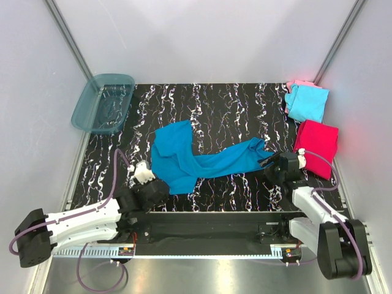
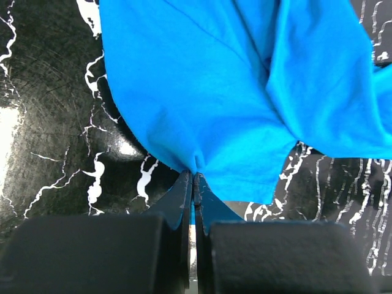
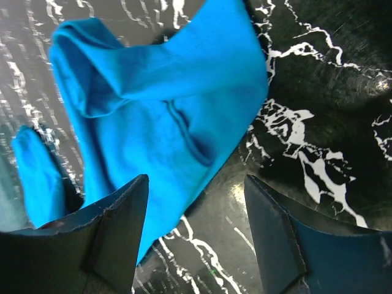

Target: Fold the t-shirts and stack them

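**Top view.** 1 black, white-veined table [image 1: 233, 104] carried 4 t-shirts and 1 translucent teal tub [image 1: 103, 103], the tub at the 10 o'clock corner. The teal-blue t-shirt [image 1: 184, 153] lay unfolded and rumpled across the centre, its broad part toward 8 o'clock and 1 narrow bunched end reaching toward 3 o'clock. At the 2 o'clock corner the light cyan t-shirt [image 1: 306, 103] lay folded on the pale pink t-shirt [image 1: 298, 83], which showed only as a thin edge. The magenta-red t-shirt [image 1: 317, 147] lay folded near them, at the 3 o'clock edge. Nothing lay between the 2 arms except the teal-blue cloth.

**Left wrist view.** The left claw [image 2: 194, 179] was pressed together, pinching a corner of the teal-blue t-shirt's hem at the 7 o'clock side. In the top view its tips were hard to make out under the wrist housing.

**Right wrist view.** The right claw [image 3: 196, 184] stood spread over the shirt's narrow end, pinching nothing. 1 finger [image 3: 116, 226] hung over cloth and the other over bare table. The magenta-red t-shirt lay just beside this wrist. Both wrist views cut the shirt off at the frame edges.
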Robot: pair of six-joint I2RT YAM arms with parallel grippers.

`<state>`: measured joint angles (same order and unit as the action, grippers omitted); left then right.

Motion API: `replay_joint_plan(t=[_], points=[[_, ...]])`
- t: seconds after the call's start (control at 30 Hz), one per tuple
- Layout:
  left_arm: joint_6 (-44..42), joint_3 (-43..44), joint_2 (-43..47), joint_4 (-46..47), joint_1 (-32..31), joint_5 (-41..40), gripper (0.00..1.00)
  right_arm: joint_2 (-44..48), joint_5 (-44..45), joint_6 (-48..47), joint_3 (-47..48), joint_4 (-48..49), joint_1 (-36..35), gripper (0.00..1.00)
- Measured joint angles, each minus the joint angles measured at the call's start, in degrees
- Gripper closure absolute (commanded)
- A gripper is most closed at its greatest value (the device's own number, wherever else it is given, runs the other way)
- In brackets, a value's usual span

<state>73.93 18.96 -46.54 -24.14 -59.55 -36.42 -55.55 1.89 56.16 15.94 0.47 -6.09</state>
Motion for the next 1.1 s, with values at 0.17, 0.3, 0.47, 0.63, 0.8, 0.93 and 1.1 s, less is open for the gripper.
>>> replay_joint_plan(t=[0.17, 0.3, 0.47, 0.63, 0.8, 0.93, 1.1], points=[[0.0, -0.2, 0.8, -0.2, 0.0, 0.0, 1.00, -5.4, 0.0, 0.0, 0.2, 3.5, 0.0, 0.32], [0.1, -0.7, 0.8, -0.3, 0.0, 0.0, 1.00, -8.8, -0.7, 0.3, 0.3, 8.4, 0.0, 0.33], [0.1, -0.8, 0.8, -0.3, 0.0, 0.0, 1.00, -9.8, -1.1, 0.5, 0.3, 9.9, 0.0, 0.33], [0.1, -0.8, 0.0, -0.2, 0.0, 0.0, 1.00, -8.3, -1.1, 0.4, 0.3, 8.1, 0.0, 0.33], [0.1, -0.8, -1.2, -0.1, 0.0, 0.1, 1.00, -5.2, -1.2, 0.3, 0.3, 5.1, 0.0, 0.34], [0.1, -0.8, -2.0, 0.4, 0.0, 0.2, 1.00, -1.5, -1.4, 0.0, 0.3, 2.8, 0.0, 0.34], [0.0, -0.8, -2.8, 1.0, 0.0, 0.4, 1.00, -2.0, -1.3, -0.9, 0.4, 2.7, 0.0, 0.34]])
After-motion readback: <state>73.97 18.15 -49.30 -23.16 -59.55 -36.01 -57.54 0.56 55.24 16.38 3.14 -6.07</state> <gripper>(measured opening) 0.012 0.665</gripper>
